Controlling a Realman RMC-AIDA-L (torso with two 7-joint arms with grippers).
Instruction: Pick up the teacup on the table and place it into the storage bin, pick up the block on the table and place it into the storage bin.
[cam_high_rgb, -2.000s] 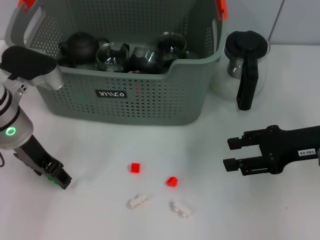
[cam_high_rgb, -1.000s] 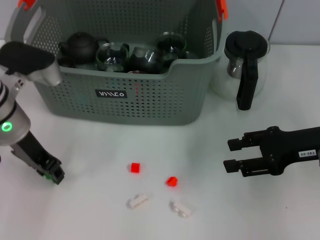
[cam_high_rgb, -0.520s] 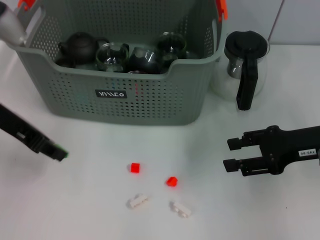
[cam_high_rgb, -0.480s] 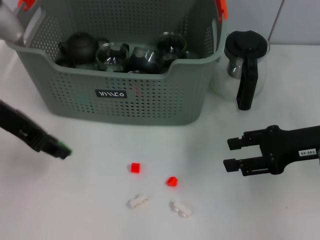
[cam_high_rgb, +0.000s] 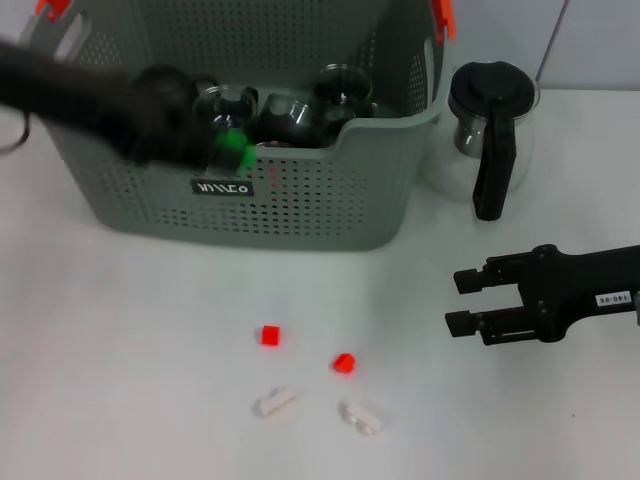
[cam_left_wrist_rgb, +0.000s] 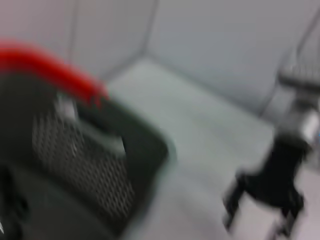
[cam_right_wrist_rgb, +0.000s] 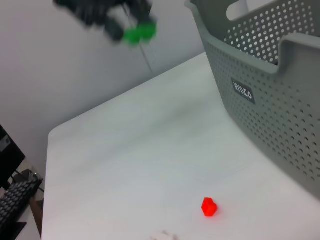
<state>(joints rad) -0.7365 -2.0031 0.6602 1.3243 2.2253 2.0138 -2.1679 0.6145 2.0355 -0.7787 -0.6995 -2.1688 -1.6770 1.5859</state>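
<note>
Left end effector (cam_high_rgb: 225, 150) risen over storage bin (cam_high_rgb: 300, 200), pitcher (cam_high_rgb: 490, 130) beside

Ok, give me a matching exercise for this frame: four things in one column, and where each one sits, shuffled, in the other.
Things:
1. left gripper
2. right gripper
3. pitcher
4. red blocks

Places:
A. on the table in front of the bin
B. beside the bin, on the robot's right
C. raised at the bin's front rim
D. low over the table, on the right, jaws apart

Pairs: 1-C, 2-D, 3-B, 4-A
</note>
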